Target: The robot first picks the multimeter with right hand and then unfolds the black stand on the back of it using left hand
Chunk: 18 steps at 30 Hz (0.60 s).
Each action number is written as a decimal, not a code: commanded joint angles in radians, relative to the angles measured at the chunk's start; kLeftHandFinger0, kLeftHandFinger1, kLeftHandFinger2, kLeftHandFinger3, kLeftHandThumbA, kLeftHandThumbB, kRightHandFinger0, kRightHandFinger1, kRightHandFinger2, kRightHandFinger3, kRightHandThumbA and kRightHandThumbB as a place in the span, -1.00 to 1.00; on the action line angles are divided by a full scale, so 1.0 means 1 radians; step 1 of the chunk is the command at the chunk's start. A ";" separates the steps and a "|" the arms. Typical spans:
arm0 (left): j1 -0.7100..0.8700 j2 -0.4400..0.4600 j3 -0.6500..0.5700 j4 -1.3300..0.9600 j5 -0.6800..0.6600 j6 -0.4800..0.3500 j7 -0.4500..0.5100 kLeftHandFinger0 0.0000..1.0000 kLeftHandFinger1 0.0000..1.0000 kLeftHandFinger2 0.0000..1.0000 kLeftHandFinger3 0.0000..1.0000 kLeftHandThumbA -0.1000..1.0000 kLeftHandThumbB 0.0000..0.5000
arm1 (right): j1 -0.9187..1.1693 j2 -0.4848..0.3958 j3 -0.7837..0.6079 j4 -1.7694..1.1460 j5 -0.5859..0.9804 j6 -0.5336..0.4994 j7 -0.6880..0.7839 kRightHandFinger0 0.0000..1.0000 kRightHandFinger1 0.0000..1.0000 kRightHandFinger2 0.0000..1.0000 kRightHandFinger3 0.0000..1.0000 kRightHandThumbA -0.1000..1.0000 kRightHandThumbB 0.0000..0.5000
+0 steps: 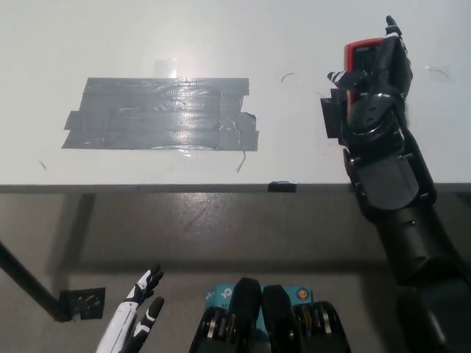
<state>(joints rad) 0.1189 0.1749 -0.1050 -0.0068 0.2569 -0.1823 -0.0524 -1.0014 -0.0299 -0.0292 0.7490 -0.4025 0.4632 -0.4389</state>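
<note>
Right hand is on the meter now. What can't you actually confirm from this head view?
- multimeter: mostly covered by the right hand; whether it is gripped or lifted off the table is unclear.
- Its back stand: not visible.
- left hand: low beneath the table edge, cut off by the bottom edge.

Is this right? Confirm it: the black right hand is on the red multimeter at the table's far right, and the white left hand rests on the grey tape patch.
Not quite. The right hand is on the multimeter, but the head view shows the left hand hanging below the table edge at lower left, well clear of the grey tape patch.
</note>
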 commanded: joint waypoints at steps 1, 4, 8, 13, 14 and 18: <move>0.004 0.016 0.004 -0.038 0.003 -0.026 0.001 1.00 1.00 1.00 1.00 1.00 -0.51 | -0.042 -0.016 -0.025 0.043 0.045 -0.033 -0.023 1.00 1.00 1.00 1.00 1.00 1.00; 0.006 0.016 0.005 -0.039 0.003 -0.023 0.001 1.00 1.00 1.00 1.00 1.00 -0.50 | -0.058 -0.025 -0.037 0.094 0.058 -0.058 -0.031 1.00 1.00 1.00 1.00 1.00 1.00; 0.005 0.016 0.006 -0.038 0.000 -0.026 0.001 1.00 1.00 1.00 1.00 1.00 -0.51 | -0.094 -0.039 -0.040 0.151 0.069 -0.071 -0.036 1.00 1.00 1.00 1.00 1.00 0.87; 0.003 0.016 0.006 -0.035 -0.001 -0.030 0.002 1.00 1.00 1.00 1.00 1.00 -0.51 | -0.106 -0.039 -0.059 0.141 0.099 -0.125 -0.063 1.00 1.00 1.00 1.00 0.87 0.64; 0.003 0.017 0.006 -0.036 -0.001 -0.029 0.001 1.00 1.00 1.00 1.00 1.00 -0.52 | -0.107 -0.039 -0.057 0.139 0.097 -0.120 -0.064 1.00 1.00 1.00 1.00 0.88 0.65; 0.004 0.018 0.005 -0.038 0.001 -0.022 -0.002 1.00 1.00 1.00 1.00 1.00 -0.49 | -0.118 -0.041 -0.043 0.138 0.088 -0.095 -0.069 1.00 1.00 1.00 1.00 0.97 0.76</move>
<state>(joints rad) 0.1188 0.1750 -0.1040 -0.0128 0.2570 -0.1823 -0.0524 -1.0414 -0.0570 -0.0738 0.9021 -0.3304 0.4178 -0.4688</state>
